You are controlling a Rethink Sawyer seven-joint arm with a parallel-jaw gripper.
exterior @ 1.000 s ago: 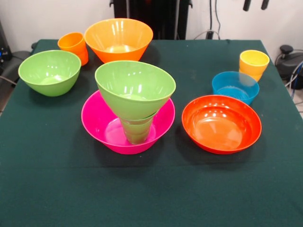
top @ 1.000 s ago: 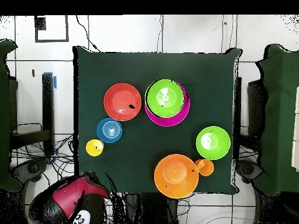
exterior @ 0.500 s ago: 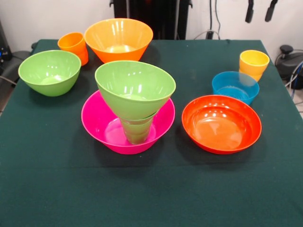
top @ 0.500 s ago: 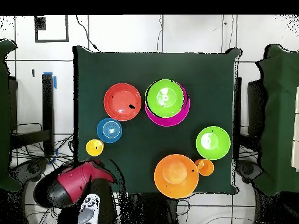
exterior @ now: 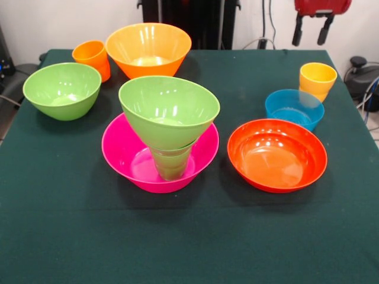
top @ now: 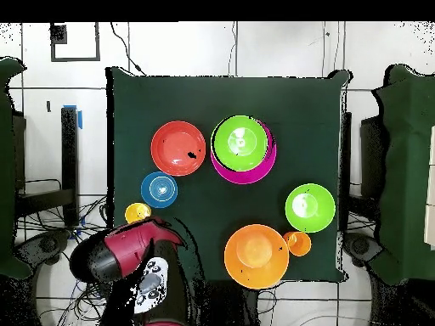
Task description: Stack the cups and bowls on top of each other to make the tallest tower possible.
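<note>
My hand [exterior: 308,34], fingers spread and empty, above the yellow cup [exterior: 317,80] at the worktop [exterior: 189,236] edge.

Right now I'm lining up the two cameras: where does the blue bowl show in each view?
Front view: the blue bowl sits right of centre, in front of the yellow cup.
Overhead view: the blue bowl sits left of centre, just above the yellow cup.
Shared landmark: the red-orange bowl, its neighbour in both views.
</note>
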